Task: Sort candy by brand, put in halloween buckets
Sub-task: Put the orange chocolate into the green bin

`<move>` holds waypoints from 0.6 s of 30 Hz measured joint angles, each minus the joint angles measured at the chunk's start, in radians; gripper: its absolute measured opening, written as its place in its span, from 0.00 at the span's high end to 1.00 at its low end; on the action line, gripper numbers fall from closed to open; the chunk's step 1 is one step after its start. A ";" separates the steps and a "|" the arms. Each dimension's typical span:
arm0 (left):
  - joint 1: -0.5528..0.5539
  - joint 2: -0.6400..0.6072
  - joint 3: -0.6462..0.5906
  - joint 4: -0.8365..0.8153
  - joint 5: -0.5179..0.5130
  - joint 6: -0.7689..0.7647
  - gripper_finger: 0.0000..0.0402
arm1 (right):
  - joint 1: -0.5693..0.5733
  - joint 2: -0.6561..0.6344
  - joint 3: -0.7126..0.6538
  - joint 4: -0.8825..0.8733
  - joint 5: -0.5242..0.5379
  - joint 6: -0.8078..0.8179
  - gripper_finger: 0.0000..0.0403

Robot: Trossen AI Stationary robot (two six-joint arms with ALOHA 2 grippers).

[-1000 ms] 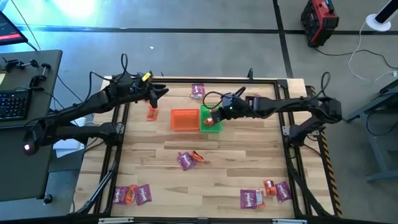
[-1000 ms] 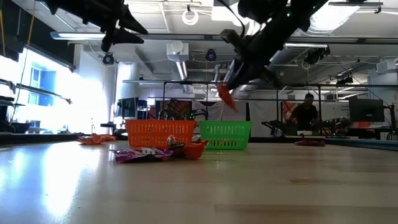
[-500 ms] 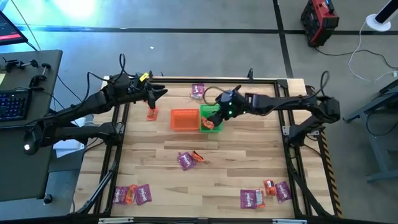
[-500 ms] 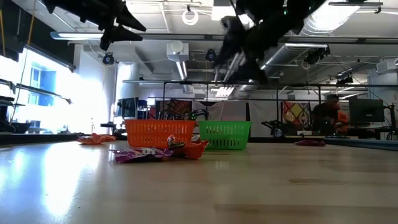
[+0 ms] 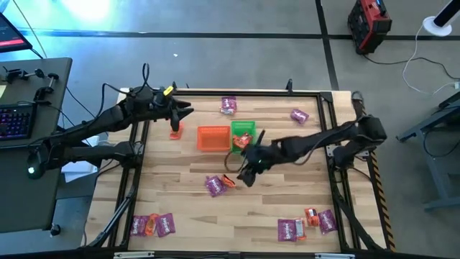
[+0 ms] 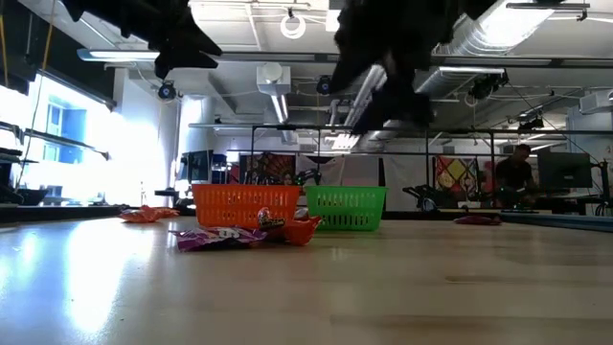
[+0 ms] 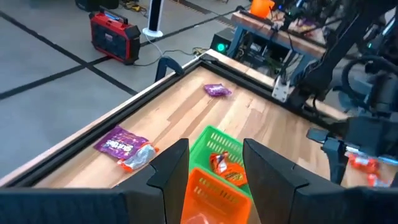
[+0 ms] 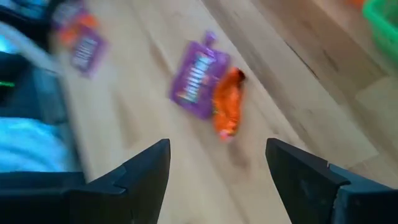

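Observation:
The orange bucket [image 5: 213, 138] and the green bucket [image 5: 243, 135] stand side by side at the table's far middle. Orange-red candy [image 7: 225, 167] lies in the green one. My right gripper [image 8: 217, 163] is open with nothing between its fingers. It hangs over a purple packet [image 8: 198, 78] and an orange-red packet [image 8: 227, 106] that lie together on the table's middle [image 5: 220, 184]. My left gripper [image 5: 185, 109] waits open above the far left, over an orange-red packet [image 5: 175, 132].
More candy lies scattered: purple packets at the far edge [image 5: 228, 105] and far right [image 5: 300, 115], and mixed groups at the near left [image 5: 152, 225] and near right [image 5: 305, 223]. Bare wood lies between the groups. A person [image 6: 517, 174] shows in the room beyond.
My right gripper has opened above the green bucket and let go of an orange-red packet, which now lies in that bucket. It has then swung toward the table's near edge and down, to above the purple and orange-red pair at the middle.

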 joint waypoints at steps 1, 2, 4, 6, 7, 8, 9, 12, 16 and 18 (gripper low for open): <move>0.000 0.000 0.000 -0.001 0.000 0.016 0.65 | 0.011 0.027 0.011 -0.010 0.017 -0.006 0.36; 0.000 0.000 0.000 0.000 0.000 0.030 0.65 | 0.022 0.055 0.026 -0.018 0.018 -0.025 0.36; 0.000 0.000 0.000 0.002 0.000 0.048 0.65 | 0.043 0.108 0.063 -0.027 0.018 -0.095 0.36; 0.000 0.000 0.000 0.003 0.000 0.048 0.65 | 0.060 0.161 0.103 -0.027 0.022 -0.179 0.36; 0.000 0.000 0.000 0.003 0.000 0.048 0.65 | 0.068 0.189 0.125 -0.030 0.028 -0.223 0.36; 0.000 0.000 0.000 0.003 0.000 0.048 0.65 | 0.075 0.215 0.145 -0.042 0.046 -0.263 0.36; 0.000 0.000 0.000 0.003 0.000 0.048 0.65 | 0.081 0.242 0.165 -0.062 0.070 -0.292 0.36; -0.004 0.000 0.000 0.003 0.000 0.039 0.65 | 0.085 0.313 0.222 -0.101 0.136 -0.367 0.36; -0.014 0.000 0.000 0.003 0.000 -0.002 0.65 | 0.084 0.388 0.270 -0.121 0.163 -0.422 0.36; -0.022 0.000 0.000 0.003 0.000 -0.004 0.65 | 0.085 0.411 0.288 -0.122 0.163 -0.426 0.36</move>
